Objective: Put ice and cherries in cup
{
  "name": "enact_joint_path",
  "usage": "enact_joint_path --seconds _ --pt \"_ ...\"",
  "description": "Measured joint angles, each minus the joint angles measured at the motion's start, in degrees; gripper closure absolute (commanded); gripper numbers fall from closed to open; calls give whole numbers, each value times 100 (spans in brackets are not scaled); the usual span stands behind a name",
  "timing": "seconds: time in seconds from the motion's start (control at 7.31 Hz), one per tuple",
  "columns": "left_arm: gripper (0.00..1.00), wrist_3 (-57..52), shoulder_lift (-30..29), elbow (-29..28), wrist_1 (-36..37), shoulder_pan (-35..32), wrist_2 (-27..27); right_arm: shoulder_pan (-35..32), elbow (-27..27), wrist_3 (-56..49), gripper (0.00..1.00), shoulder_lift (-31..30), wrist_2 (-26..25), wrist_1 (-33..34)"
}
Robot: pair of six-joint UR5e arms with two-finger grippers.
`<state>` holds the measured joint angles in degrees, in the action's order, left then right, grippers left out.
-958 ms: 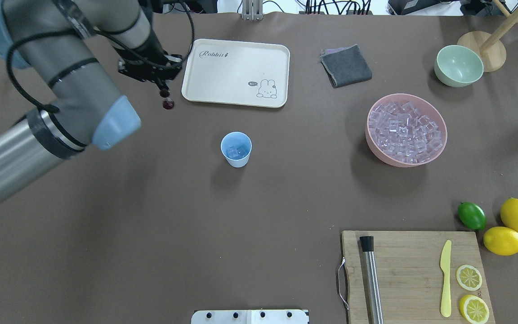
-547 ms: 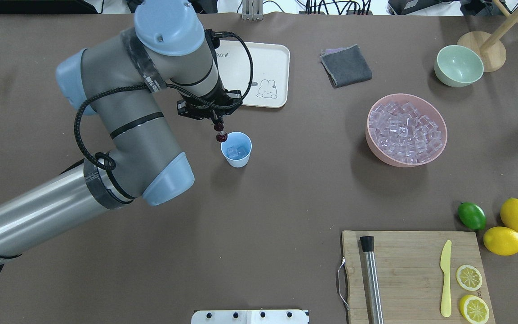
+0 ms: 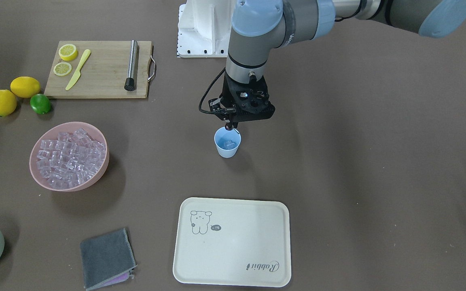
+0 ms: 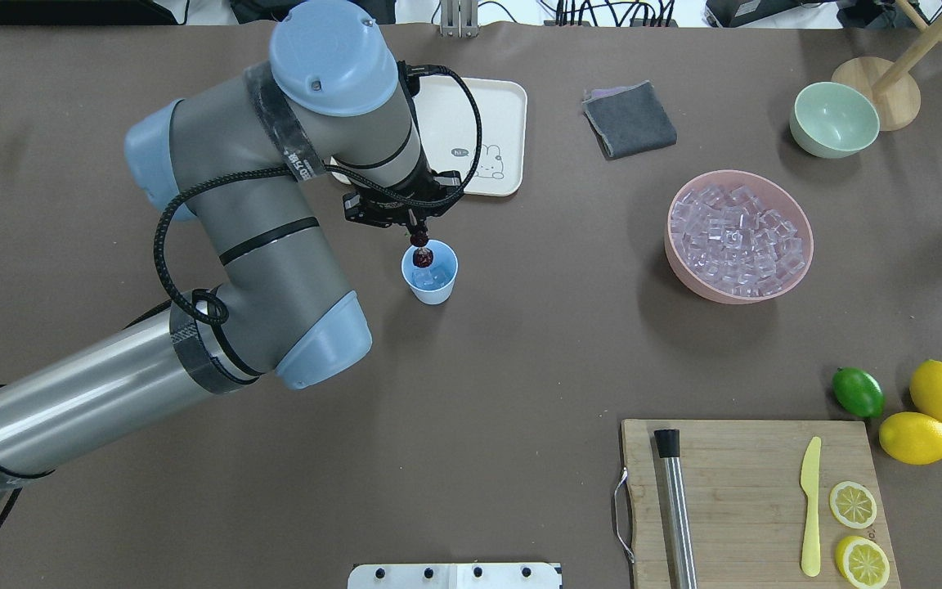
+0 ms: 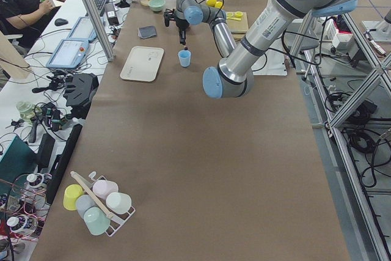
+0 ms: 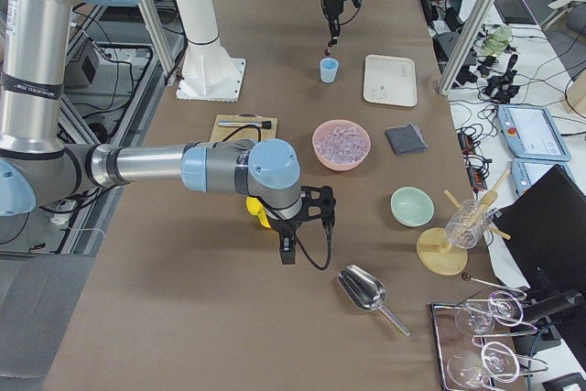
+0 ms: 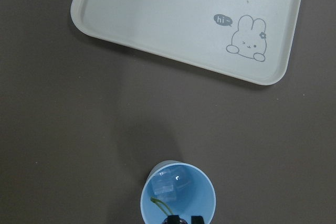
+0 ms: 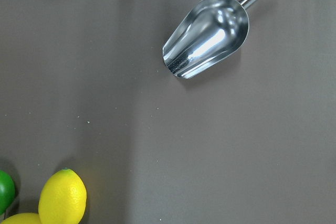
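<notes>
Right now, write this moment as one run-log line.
left gripper: shut on cherries | cherries: above cup | cup: holds ice

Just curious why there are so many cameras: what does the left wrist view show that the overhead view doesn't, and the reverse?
Only the left wrist view: a close look straight down into the cup, with a green stem beside an ice cube. Only the overhead view: the left arm, its tool holding the cherries over the cup, the pink bowl of ice, the cutting board. Both: the cup and the rabbit tray.
</notes>
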<state>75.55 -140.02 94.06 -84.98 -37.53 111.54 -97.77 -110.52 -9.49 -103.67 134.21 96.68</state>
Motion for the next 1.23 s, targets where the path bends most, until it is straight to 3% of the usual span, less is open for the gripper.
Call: enact_joint_path --seconds 0.14,0.82,0.96,1.23 --pt "2 -6 -8 0 -8 5 0 -2 -2 0 0 -3 0 0" --pt "2 -236 226 194 -62 -220 146 -1 7 0 0 -13 -6 0" --pt "2 -801 687 400 -81 -749 605 5 15 2 0 -11 -10 6" --pt "2 -2810 1842 358 -77 -2516 1942 10 27 8 0 -5 -17 26"
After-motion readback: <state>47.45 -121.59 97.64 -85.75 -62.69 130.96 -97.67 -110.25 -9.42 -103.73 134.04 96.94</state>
